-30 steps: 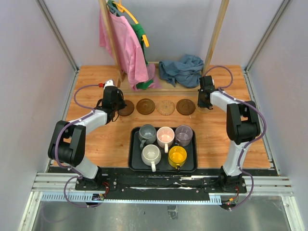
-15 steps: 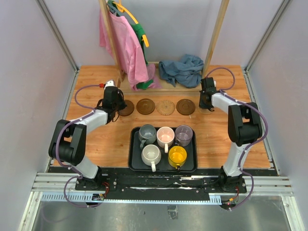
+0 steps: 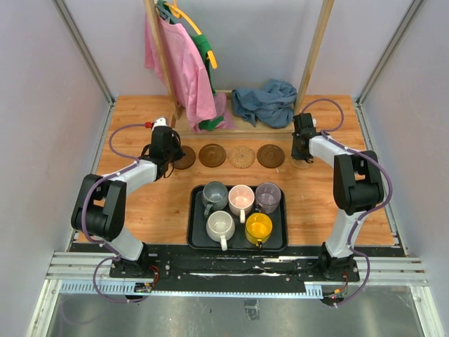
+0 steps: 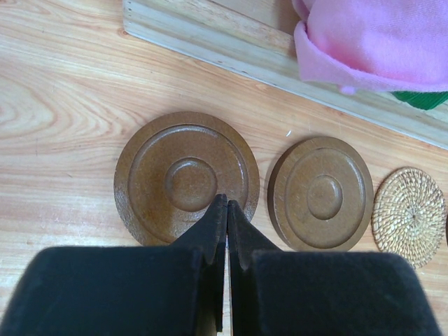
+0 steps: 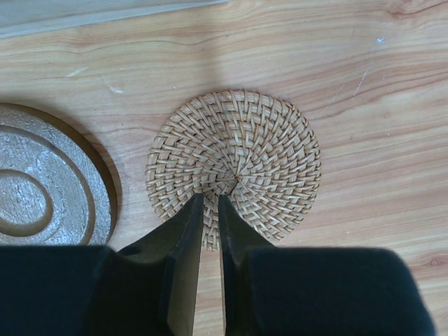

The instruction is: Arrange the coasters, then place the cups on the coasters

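Five coasters lie in a row behind the tray: dark brown [image 3: 185,159], dark brown [image 3: 212,154], woven tan [image 3: 242,156], dark brown [image 3: 271,155] and woven tan [image 3: 303,163]. My left gripper [image 4: 225,203] is shut, its tips resting over the near part of the leftmost brown coaster [image 4: 185,175]. My right gripper [image 5: 208,199] has its tips a narrow slit apart, over the near half of the flat woven coaster [image 5: 238,164], with nothing between them. Five cups stand on the black tray [image 3: 193,239]: dark grey [image 3: 214,193], pink [image 3: 241,198], lavender [image 3: 268,195], white [image 3: 220,226], yellow [image 3: 259,227].
A wooden rack base [image 3: 238,128] runs just behind the coaster row, with a pink garment [image 3: 181,67] hanging over its left end and a blue cloth [image 3: 265,102] heaped on it. Grey walls close in both sides.
My right gripper has drifted slightly to the right. The left arm has stayed still.
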